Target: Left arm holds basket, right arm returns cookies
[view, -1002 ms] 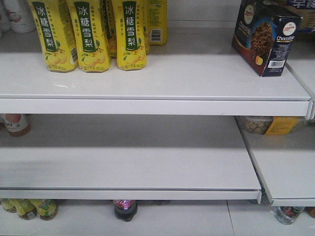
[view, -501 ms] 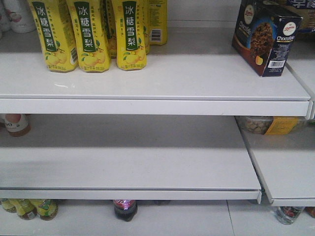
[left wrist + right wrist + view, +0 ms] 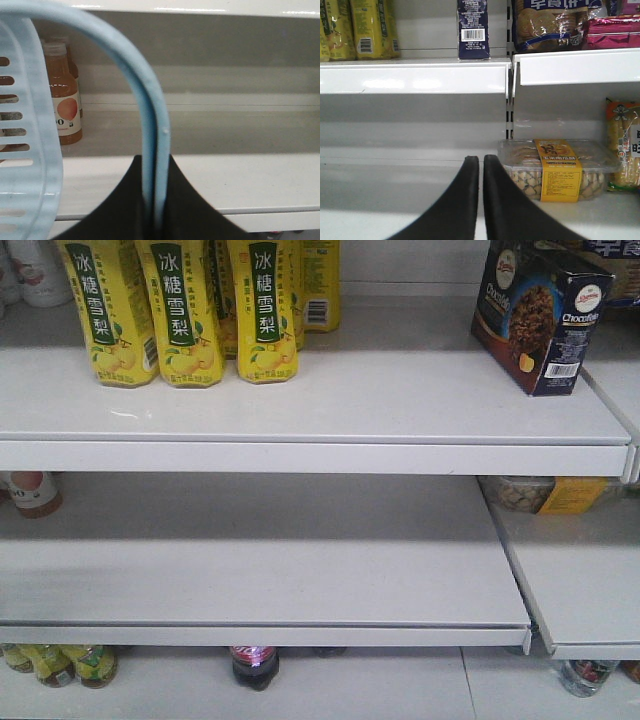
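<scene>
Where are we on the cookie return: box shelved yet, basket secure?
Done, it seems: the cookies stand upright on the top shelf, right of the yellow bottles. The right gripper is below them, its jaws nearly together and holding nothing. In hand: the left gripper clamps the basket by its handle. Left: probably only backing the right arm away.

The cookies point(image 3: 540, 315) are a dark navy-and-brown box with a chocolate-chip picture, white lettering and a barcode label. It stands upright on the top shelf point(image 3: 400, 390), near that shelf's right edge and towards the back, turned so one corner faces outward; from the right wrist its narrow barcode side point(image 3: 473, 29) shows.

The basket point(image 3: 27, 150) is light blue plastic with slotted sides. Its handle point(image 3: 150, 145) arches up and runs between black jaws.
</scene>
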{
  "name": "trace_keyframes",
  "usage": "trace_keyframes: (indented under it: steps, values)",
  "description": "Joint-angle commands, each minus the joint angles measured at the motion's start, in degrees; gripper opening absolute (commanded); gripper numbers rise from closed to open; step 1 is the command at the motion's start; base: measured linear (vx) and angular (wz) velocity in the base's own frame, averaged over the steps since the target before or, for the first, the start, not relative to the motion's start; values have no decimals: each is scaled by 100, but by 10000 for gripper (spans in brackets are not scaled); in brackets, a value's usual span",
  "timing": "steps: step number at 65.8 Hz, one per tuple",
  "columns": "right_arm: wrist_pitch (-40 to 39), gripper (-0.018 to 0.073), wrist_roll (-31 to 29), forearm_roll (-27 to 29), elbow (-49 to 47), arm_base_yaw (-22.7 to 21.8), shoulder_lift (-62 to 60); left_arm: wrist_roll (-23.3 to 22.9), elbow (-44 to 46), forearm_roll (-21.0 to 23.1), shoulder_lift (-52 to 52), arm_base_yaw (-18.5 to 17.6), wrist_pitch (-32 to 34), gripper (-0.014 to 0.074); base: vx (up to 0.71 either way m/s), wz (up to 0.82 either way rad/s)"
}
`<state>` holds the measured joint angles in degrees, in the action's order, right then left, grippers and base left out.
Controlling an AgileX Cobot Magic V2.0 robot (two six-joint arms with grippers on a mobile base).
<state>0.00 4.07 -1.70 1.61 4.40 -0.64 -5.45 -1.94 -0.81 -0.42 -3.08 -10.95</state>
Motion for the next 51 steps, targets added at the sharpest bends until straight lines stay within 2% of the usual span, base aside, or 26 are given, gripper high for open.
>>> trace_keyframes:
  steps: [1,51]
  values:
    - [-417,-11,-18,-59,98,-45,-73,116,170,-61,-97,4,555,-3,0,0]
    - [-417,-11,-36,-59,98,-45,-73,116,170,-61,-97,4,555,-3,0,0]
